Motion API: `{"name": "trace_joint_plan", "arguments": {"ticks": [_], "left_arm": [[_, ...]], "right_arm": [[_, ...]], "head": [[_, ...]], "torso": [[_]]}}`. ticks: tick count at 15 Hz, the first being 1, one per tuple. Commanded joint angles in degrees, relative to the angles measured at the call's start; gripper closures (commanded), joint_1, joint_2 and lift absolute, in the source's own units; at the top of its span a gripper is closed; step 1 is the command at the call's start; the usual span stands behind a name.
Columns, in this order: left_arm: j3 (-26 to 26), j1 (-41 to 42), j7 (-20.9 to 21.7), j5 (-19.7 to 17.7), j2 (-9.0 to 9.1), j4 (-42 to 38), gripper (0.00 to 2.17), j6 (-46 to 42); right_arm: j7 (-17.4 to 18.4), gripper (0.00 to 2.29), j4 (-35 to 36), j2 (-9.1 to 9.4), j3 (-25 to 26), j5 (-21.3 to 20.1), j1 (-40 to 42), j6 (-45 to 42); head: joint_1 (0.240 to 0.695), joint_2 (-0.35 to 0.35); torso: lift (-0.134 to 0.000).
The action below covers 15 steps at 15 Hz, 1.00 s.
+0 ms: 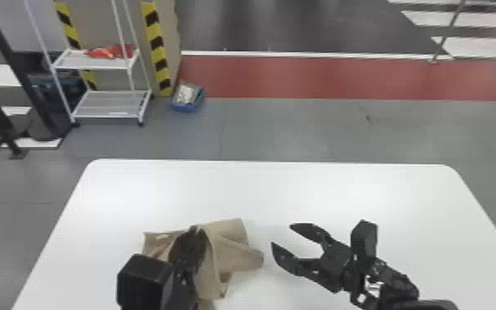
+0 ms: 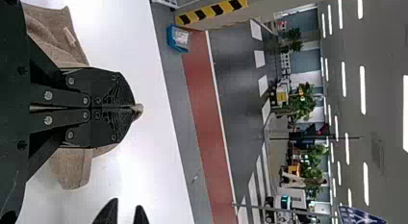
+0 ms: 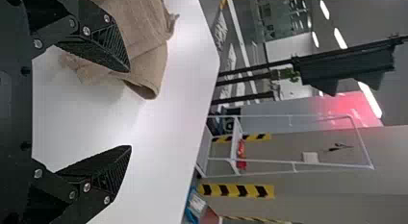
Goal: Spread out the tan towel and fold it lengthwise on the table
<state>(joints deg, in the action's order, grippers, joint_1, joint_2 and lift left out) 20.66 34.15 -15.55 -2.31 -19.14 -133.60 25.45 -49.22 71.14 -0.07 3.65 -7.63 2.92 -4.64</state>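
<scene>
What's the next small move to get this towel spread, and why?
Probably ease the right gripper left onto the tan towel's loose right end: its jaws stand open just beside it, while the left gripper pinches the bunched cloth.

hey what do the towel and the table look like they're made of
The tan towel looks like matte cloth, perhaps cotton, given its weave and loose folds. The table has a smooth white top, probably laminate or plastic, with soft sheen.

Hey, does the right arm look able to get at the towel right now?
Probably yes: the right gripper is open and points toward the towel, with just bare table between, though the left gripper is pinching part of it.
</scene>
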Motion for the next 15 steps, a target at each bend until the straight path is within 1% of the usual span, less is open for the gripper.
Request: {"name": "trace_joint_plan", "arguments": {"ticks": [1,2,4,5,6,8,9,10,11,12,13,15], "left_arm": [[0.96,-1.45,0.26,-0.50,-0.37,0.89,1.85,0.00],[1.14,-1.72,0.26,-0.68,-0.46,1.15,1.85,0.00],[1.40,-1.80,0.26,-0.85,-0.55,1.42,1.85,0.00],[1.58,-1.80,0.26,-0.85,-0.55,1.50,1.85,-0.18],[1.93,-1.80,0.26,-0.77,-0.55,1.59,1.85,-0.18],[2.10,-1.80,0.17,-0.59,-0.64,1.59,1.85,-0.18],[2.10,-1.80,0.17,-0.59,-0.64,1.68,1.85,-0.18],[2.10,-1.80,0.17,-0.59,-0.55,1.68,1.85,-0.18],[2.10,-1.80,0.17,-0.50,-0.55,1.68,1.85,-0.18],[2.02,-1.80,0.08,-0.41,-0.55,1.68,1.85,-0.18],[2.10,-1.80,0.00,-0.33,-0.64,1.68,1.85,-0.18],[2.02,-1.72,-0.09,-0.24,-0.64,1.77,1.85,-0.18]], "right_arm": [[-1.94,0.38,-0.30,0.07,-1.19,-1.86,-0.81,4.78],[-2.11,0.38,-0.83,0.07,-1.54,-1.95,-0.98,5.30],[-3.61,0.38,-1.53,0.12,-2.25,-1.51,-1.60,6.01],[-3.69,0.38,-1.53,0.12,-3.39,-1.59,-2.04,9.17],[-3.69,0.38,-1.53,0.12,-4.35,-1.77,-2.30,10.05],[-4.05,0.58,-1.80,0.12,-4.71,-1.77,-3.18,12.34],[-4.13,0.85,-1.80,0.12,-5.15,-1.59,-3.71,14.44],[-5.10,1.21,-1.80,0.12,-5.32,-1.33,-4.24,16.91],[-5.45,1.57,-1.80,0.12,-5.32,-0.54,-4.24,16.91],[-5.45,1.99,-1.62,0.12,-5.23,0.16,-3.53,15.68],[-5.10,2.20,-0.57,0.12,-5.15,0.25,-2.57,14.09],[-5.10,2.25,0.31,0.12,-4.35,2.01,-1.60,12.34]], "head": [[0.695,0.023],[0.695,0.034],[0.695,0.040],[0.695,0.043],[0.695,0.046],[0.695,0.059],[0.695,0.062],[0.695,0.064],[0.695,0.067],[0.695,0.069],[0.695,0.074],[0.695,0.076]], "torso": [[0.000],[0.000],[0.000],[0.000],[0.000],[0.000],[0.000],[0.000],[0.000],[0.000],[0.000],[0.000]]}}
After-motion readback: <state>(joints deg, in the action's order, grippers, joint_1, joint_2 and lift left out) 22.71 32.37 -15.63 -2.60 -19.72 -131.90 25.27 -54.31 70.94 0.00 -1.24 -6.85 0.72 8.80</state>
